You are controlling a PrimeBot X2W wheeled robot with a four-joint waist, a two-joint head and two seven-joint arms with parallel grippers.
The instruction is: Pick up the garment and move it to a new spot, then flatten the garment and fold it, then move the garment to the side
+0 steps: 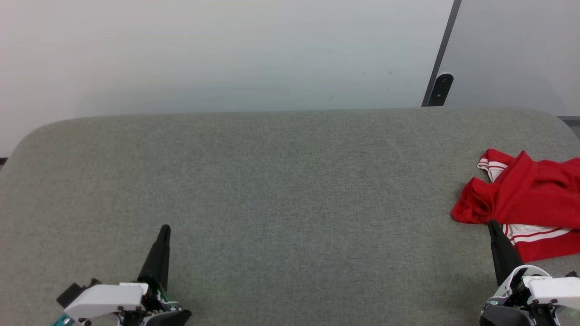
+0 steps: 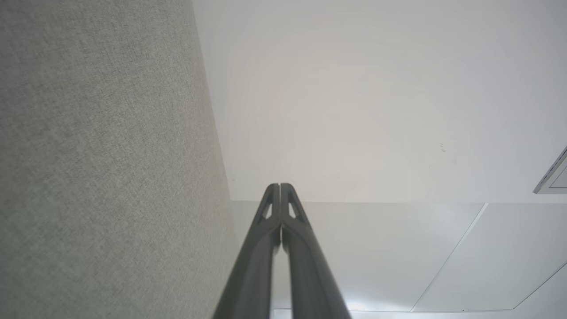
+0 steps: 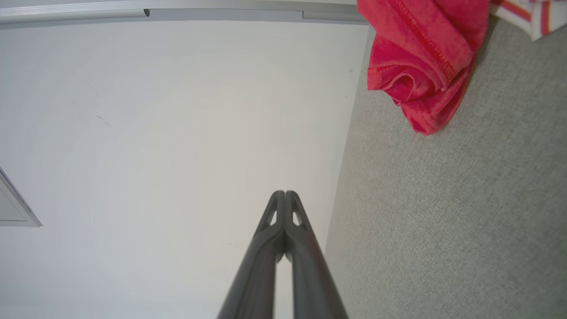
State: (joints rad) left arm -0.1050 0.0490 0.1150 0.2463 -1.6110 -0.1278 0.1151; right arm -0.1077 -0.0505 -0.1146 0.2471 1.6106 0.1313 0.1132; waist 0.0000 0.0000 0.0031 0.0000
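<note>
The left gripper (image 1: 164,232), two long dark tapered fingers on a white wrist housing, has its jaws pressed flat together with nothing between them. The right gripper (image 1: 492,225), built the same way, also has its jaws together and empty. Each wrist view shows its pair of tips meeting in a single point.

Both grippers sit at the near edge of a wide table covered in grey-green woven felt (image 1: 290,190), which has rounded far corners. The left gripper is at the table's near left and the right gripper at its near right. Both point their fingers toward the table's far edge.

The garment (image 1: 530,194), a soft red fabric top with white-and-red striped bands, lies crumpled on the table at its right edge and runs out of the head view there. In the head view the right gripper's tip lines up with the near left corner of the cloth. In the right wrist view the fingers stand apart from the cloth, with the rumpled red folds off to one side.

Beyond the table's far edge is a plain pale wall (image 1: 226,54). A dark slanted strip with a small dark bracket (image 1: 442,89) rises above the table's far right.
</note>
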